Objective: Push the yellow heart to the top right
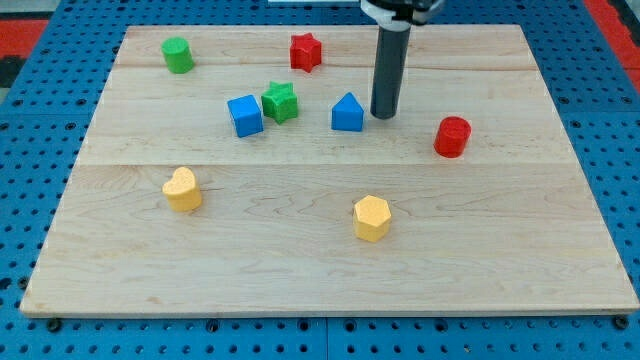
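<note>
At view's left, yellow heart point(182, 189) lobes up, my tip point(384, 116) well apart

Setting: robotics lab or test bench, indicated by a pale wooden board point(330, 250) of joined planks laid on a blue perforated base point(30, 130) with a regular grid of holes, a red patch point(612, 18) showing at the view's top right corner. Contents consistent with a manipulation trial: small coloured plastic blocks, among them a yellow heart point(182, 189), a blue cube point(244, 115) and a red cylinder point(452, 136), scattered apart on the board, with a dark rod ending at my tip point(384, 116) standing among them
</note>
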Robot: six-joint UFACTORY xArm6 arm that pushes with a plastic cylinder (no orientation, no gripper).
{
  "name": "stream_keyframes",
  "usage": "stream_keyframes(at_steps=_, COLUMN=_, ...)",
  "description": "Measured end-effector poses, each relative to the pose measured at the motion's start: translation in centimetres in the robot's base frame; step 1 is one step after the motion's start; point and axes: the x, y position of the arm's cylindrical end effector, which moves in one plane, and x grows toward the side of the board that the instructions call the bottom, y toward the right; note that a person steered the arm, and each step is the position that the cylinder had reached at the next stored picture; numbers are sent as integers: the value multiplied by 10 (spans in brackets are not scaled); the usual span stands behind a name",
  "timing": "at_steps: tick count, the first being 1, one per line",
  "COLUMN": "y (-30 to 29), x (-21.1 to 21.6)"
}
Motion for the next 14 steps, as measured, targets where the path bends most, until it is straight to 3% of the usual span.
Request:
stream_keyframes(at_steps=2, y=-20, x=82)
stream_keyframes(at_steps=3, y=-72, x=116)
stream_keyframes(at_steps=4, y=-155, x=123)
stream_keyframes(at_steps=7, y=-262, x=104)
stream_keyframes(at_steps=8, y=-271, x=123)
stream_keyframes(at_steps=9, y=-300, x=115)
stream_keyframes(at_steps=12, y=-271, x=12)
stream_keyframes(at_steps=14, y=-319, x=-19)
